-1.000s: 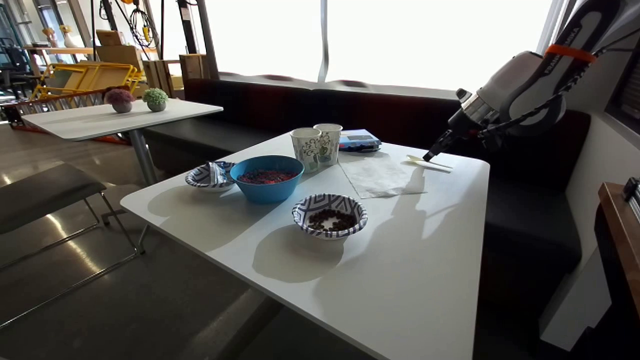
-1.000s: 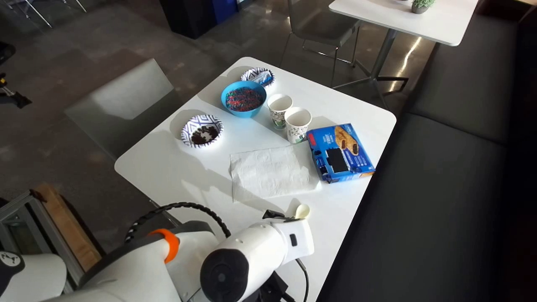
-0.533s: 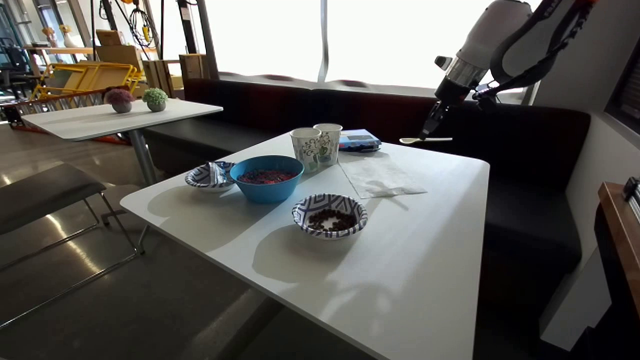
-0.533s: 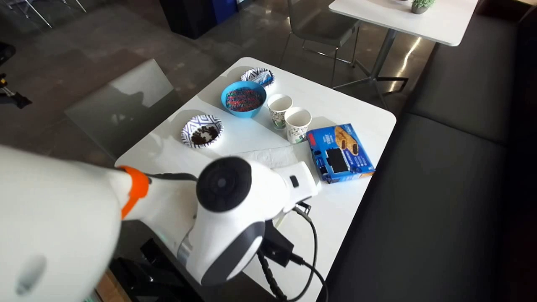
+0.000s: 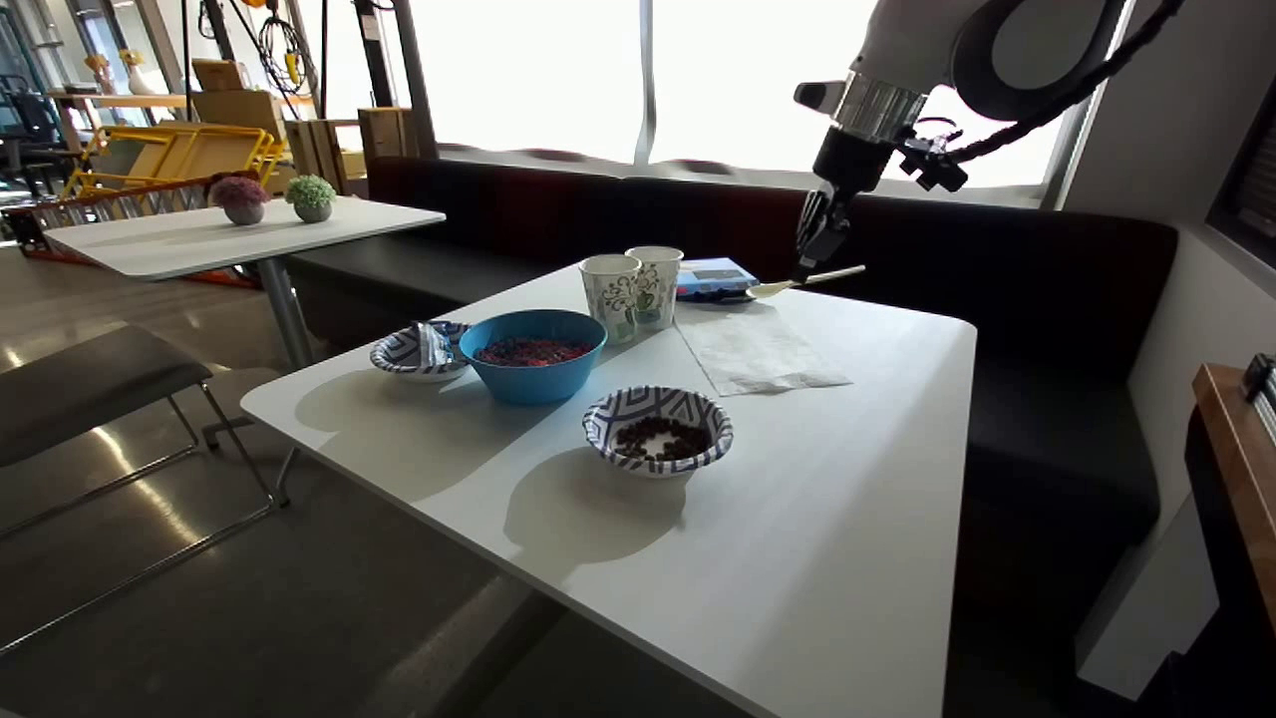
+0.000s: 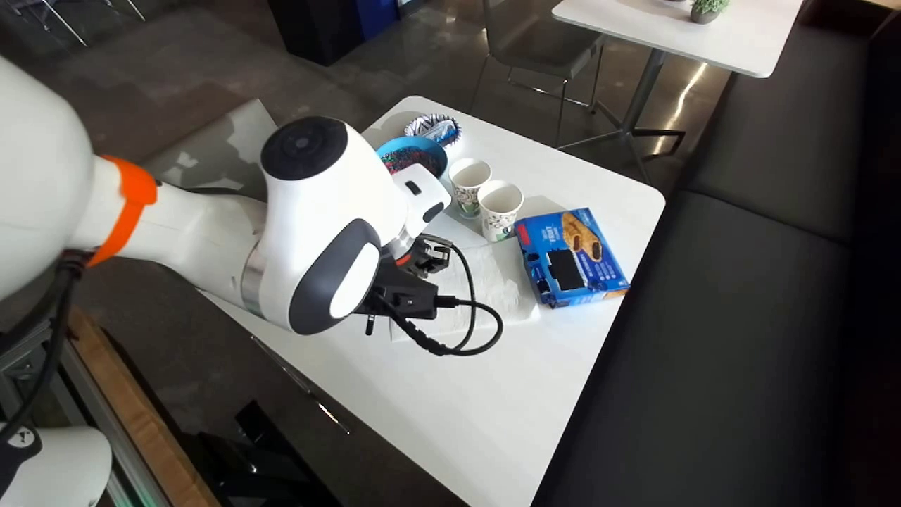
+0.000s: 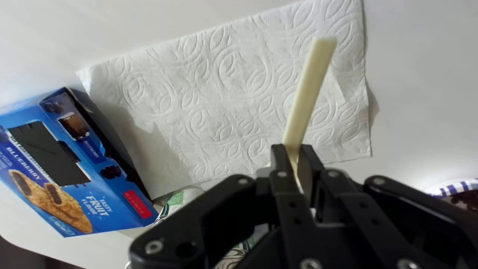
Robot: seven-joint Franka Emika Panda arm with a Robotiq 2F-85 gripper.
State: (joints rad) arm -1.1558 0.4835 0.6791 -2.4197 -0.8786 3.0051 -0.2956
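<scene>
My gripper [image 5: 803,271] is shut on a pale cream spoon [image 5: 835,274] and holds it above the table [image 5: 857,479]. The spoon tilts, its bowl end low and pointing towards the blue box [image 5: 716,277]. In the wrist view the fingertips [image 7: 294,152] pinch the handle, and the spoon's handle [image 7: 310,86] sticks out over a white paper towel [image 7: 224,93]. The spoon's bowl is mostly hidden behind the fingers there. In an exterior view the arm hides the spoon, and the paper towel [image 6: 503,289] lies partly under the arm.
Two patterned paper cups [image 5: 610,299] stand beside the box. A blue bowl [image 5: 533,387] holds coloured bits. A patterned bowl [image 5: 638,401] with dark round bits stands nearer the front edge. Another patterned bowl [image 5: 392,357] holds a packet. A dark bench [image 6: 704,338] runs along the table.
The spoon lay on the table with my gripper at it. It has been lifted and carried towards the paper towel and cups, and now tilts. The bowls, cups and box have not moved.
</scene>
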